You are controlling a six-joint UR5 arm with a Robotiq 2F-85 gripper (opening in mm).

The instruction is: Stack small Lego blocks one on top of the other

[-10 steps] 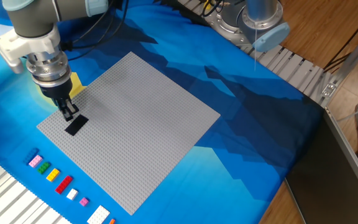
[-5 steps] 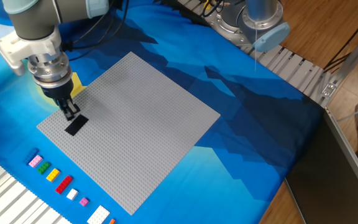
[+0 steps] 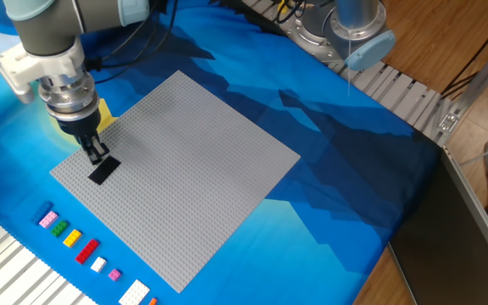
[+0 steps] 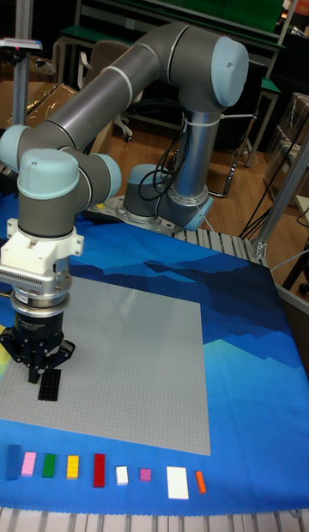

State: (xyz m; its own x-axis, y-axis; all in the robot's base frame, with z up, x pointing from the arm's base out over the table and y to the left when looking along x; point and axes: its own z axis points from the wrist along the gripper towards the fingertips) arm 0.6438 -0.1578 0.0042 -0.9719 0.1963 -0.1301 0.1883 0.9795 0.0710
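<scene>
The arm (image 4: 129, 86) is built of thick dark grey tubes, matte and smooth, joined by rounded housings. Each joint carries a pale blue-grey round cap (image 4: 50, 173); another sits high on the shoulder (image 4: 225, 67). The base column (image 4: 190, 159) is lighter silver-grey, flaring to a round foot with black cables (image 4: 163, 182) looping beside it. Below the wrist sits a white boxy block (image 4: 39, 262) with ribbed edges, then a silver ringed collar (image 3: 68, 91). The gripper (image 4: 39, 360) is black, with two short dark fingers (image 3: 97, 152).
</scene>
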